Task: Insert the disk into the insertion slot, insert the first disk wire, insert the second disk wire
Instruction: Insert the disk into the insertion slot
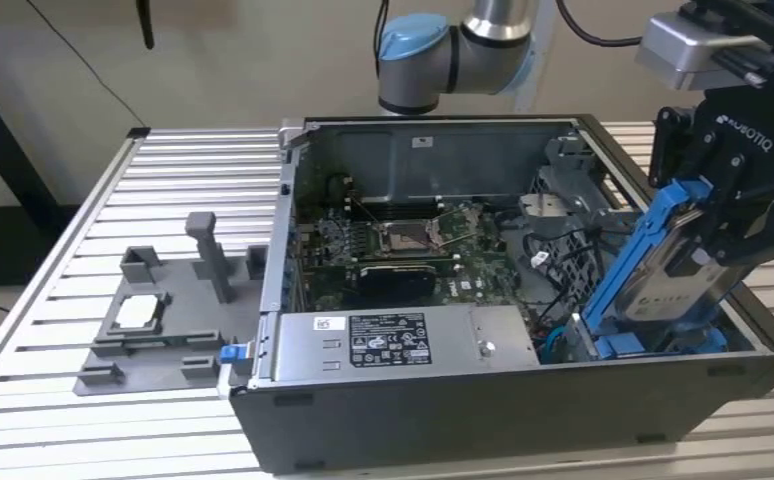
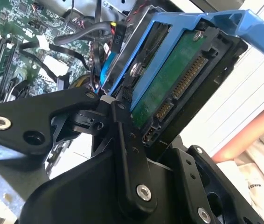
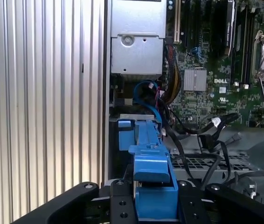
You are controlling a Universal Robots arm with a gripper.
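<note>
Exterior view: the hand (image 1: pixel 727 245) grips the disk (image 1: pixel 654 275), steeply tilted, its lower end dipping toward the insertion slot (image 1: pixel 661 345) in the computer case's (image 1: pixel 494 420) corner. Insertion looks unfinished. The disk's connector (image 2: pixel 181 86) is bare in the second wrist view, so both wires seem left to do.

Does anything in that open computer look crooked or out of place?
Yes: the disk stands steeply tilted, clamped in the jaws, its lower end down in a corner of the computer case at the exterior view's right. It isn't lying flat in a bay.
</note>
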